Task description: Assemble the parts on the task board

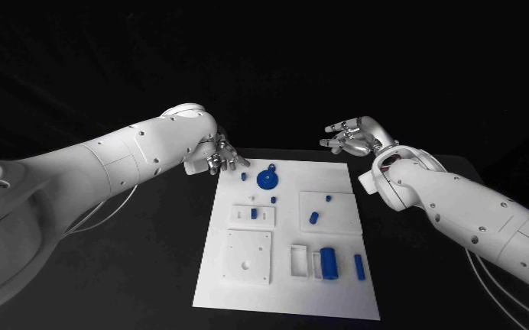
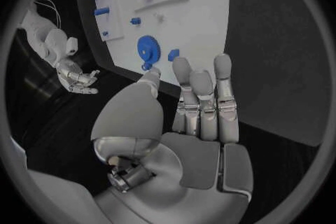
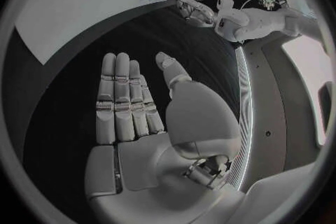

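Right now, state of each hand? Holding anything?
Left hand: open, fingers straight, holding nothing, at the far edge of the white task board.
Right hand: open, fingers straight, holding nothing, over the black table.

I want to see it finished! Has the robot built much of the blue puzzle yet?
Hardly started, it seems. The blue gear sits at the far end of the task board, but I can't tell if it is fitted. The left hand and right hand are open, holding nothing. The blue cylinder and small pegs look loose.
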Available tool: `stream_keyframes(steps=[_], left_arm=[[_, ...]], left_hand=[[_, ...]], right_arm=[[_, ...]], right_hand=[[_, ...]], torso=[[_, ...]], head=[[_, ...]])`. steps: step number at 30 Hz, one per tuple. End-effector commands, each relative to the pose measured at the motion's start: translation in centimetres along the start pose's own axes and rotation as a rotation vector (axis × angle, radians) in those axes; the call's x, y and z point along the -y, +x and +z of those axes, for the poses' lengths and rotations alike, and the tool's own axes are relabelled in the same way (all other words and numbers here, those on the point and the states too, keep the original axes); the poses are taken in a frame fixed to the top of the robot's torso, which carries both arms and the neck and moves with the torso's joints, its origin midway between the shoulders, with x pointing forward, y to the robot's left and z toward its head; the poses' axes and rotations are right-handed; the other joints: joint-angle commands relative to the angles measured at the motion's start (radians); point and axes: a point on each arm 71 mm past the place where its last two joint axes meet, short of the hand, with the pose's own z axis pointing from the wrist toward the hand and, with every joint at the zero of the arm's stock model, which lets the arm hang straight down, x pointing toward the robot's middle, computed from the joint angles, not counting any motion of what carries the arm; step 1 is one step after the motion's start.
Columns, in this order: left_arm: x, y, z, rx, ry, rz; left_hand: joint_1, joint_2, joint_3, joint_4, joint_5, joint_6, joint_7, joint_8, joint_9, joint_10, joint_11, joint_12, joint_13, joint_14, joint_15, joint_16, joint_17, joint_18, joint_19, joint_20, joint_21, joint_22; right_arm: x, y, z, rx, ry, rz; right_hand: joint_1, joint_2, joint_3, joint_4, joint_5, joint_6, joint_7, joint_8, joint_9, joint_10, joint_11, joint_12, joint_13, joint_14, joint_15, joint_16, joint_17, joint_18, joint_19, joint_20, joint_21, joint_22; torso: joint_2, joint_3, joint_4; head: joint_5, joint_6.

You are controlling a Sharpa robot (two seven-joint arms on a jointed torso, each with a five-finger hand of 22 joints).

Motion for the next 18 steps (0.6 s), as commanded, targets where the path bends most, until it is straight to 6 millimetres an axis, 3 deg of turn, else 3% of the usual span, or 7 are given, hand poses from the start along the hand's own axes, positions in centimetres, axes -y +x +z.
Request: stream_keyframes(steps=[1,9,18], left_arm=[[0.3,0.6,0.3,-0.05,0.02,0.012],[0.1,1.2,0.8,-0.08,0.009,0.022],[0.0,2.0,1.2,-0.11,0.012,0.018]], left_hand=[[0.006,-0.001,-0.003,-0.001,-0.004,-0.008,-0.001,0.003,-0.004,-0.005,0.007,0.005,0.001,-0.009,-0.002,0.006,-0.001,0.004,0.0,0.005,-0.003,0.017],[-0.003,0.038,-0.022,-0.055,0.004,-0.005,-0.001,0.007,-0.015,-0.009,0.007,0.009,0.001,-0.012,-0.001,0.01,-0.004,0.005,-0.003,0.006,-0.001,0.017],[-0.008,0.073,-0.045,-0.098,0.007,-0.003,-0.001,0.008,-0.019,-0.011,0.007,0.01,0.0,-0.014,-0.001,0.013,-0.006,0.005,-0.005,0.006,0.0,0.017]], right_arm=[[-0.2,-0.1,0.1,0.019,-0.012,0.059],[-0.3,-0.1,0.1,0.022,-0.01,0.083],[-0.4,-0.1,0.2,0.022,-0.011,0.092]], right_hand=[[-0.02,0.001,0.022,-0.004,0.006,0.003,0.008,-0.004,0.0,0.001,0.015,-0.079,-0.028,0.02,0.019,-0.097,-0.107,-0.005,-0.016,0.019,0.012,-0.187],[-0.025,-0.004,0.031,-0.003,0.009,-0.003,0.012,-0.004,0.0,-0.012,0.022,-0.111,-0.028,0.018,0.03,-0.126,-0.188,-0.008,-0.001,0.028,0.014,-0.385],[-0.025,-0.008,0.027,0.0,0.012,-0.009,0.014,-0.004,0.0,-0.033,0.032,-0.118,-0.029,-0.004,0.04,-0.129,-0.214,-0.009,-0.017,0.039,0.017,-0.438]], torso=[[0.001,-0.0011,0.0002],[0.0,-0.0004,0.0005],[0.0,-0.0006,0.0011]], head=[[-0.003,-0.002],[-0.004,-0.003],[-0.007,-0.005]])
